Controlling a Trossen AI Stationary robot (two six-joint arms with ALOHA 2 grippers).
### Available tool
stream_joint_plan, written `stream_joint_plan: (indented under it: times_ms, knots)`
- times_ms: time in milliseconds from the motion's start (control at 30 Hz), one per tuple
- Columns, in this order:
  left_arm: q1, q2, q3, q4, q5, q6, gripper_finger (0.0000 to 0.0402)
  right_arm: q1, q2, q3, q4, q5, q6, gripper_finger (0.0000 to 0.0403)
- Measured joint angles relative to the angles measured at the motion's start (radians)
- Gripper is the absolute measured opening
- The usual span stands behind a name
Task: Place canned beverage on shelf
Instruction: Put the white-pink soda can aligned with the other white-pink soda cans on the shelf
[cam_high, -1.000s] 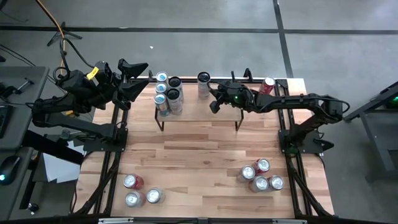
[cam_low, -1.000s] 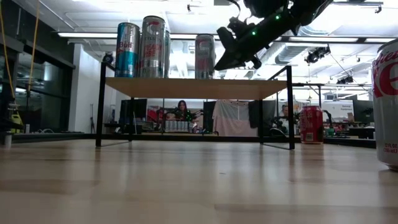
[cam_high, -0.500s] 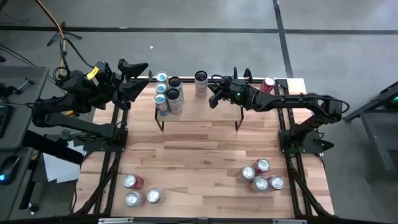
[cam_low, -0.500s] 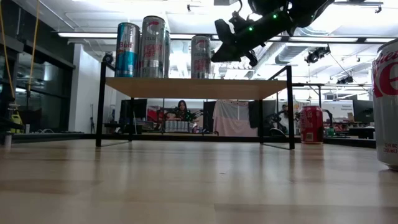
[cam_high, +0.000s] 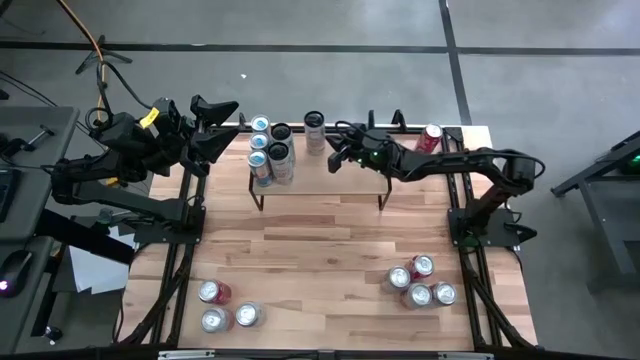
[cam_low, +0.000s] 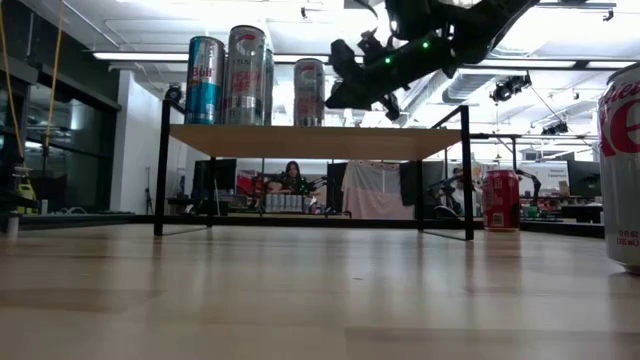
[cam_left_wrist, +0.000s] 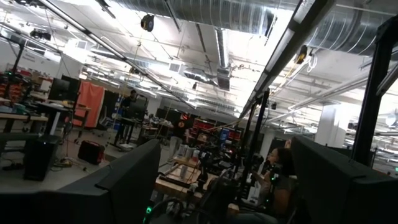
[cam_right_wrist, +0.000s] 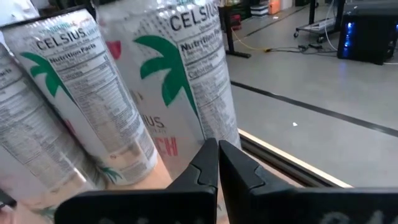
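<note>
- We see the shelf (cam_high: 320, 172) standing near the far edge of the table (cam_high: 320, 260), its light wood top carried on thin black legs.
- A tall Celsius can (cam_high: 314, 132) stands upright on the shelf's far edge, roughly mid-length, apart from the other cans there.
- A cluster of five cans (cam_high: 270, 150) stands at the shelf's left end; from the low view we make out a blue can (cam_low: 204, 80) and a taller silver one (cam_low: 246, 75) among them.
- The right gripper (cam_high: 335, 160) hovers over the shelf top just beside the Celsius can, on its right, its fingers (cam_right_wrist: 214, 165) pressed together and holding nothing (the wrist view shows the two tips meeting, with the can's palm-tree label right ahead of them).
- In the low view that gripper (cam_low: 345, 95) hangs just above the plank, close to the can (cam_low: 309, 92); we cannot tell whether it touches it.
- The left gripper (cam_high: 222, 125) waits off the table's far left corner, raised and pointing along the far edge, its fingers (cam_left_wrist: 134, 180) spread wide and empty.
- A red can (cam_high: 431, 137) stands on the table near the far right corner, beside the shelf's right end.
- Four cans (cam_high: 418, 281) are grouped near the table's right edge towards the near side, red and silver mixed.
- Three more cans (cam_high: 227, 307) sit near the near left corner.
- Beyond the table, a person (cam_low: 292, 178) sits in the room behind.
</note>
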Motion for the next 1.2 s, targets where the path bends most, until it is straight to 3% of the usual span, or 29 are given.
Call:
stream_joint_plan:
  times_ms: [300, 467, 867, 1200]
  knots:
    - [0.000, 0.000, 0.000, 0.000, 0.000, 0.000, 0.0305, 0.000, 0.032, 0.000, 0.046, -0.012, 0.034, 0.0000]
    - [0.000, 0.000, 0.000, 0.000, 0.000, 0.001, 0.0305, 0.000, 0.032, 0.000, 0.046, 0.034, 0.038, 0.0000]
    - [0.000, 0.000, 0.000, -0.004, -0.109, 0.002, 0.0305, 0.000, 0.032, 0.000, 0.020, 0.069, 0.305, 0.0000]
    - [0.000, 0.000, 0.000, -0.036, -0.114, 0.003, 0.0305, 0.039, 0.032, 0.011, 0.000, 0.132, 0.492, 0.0000]
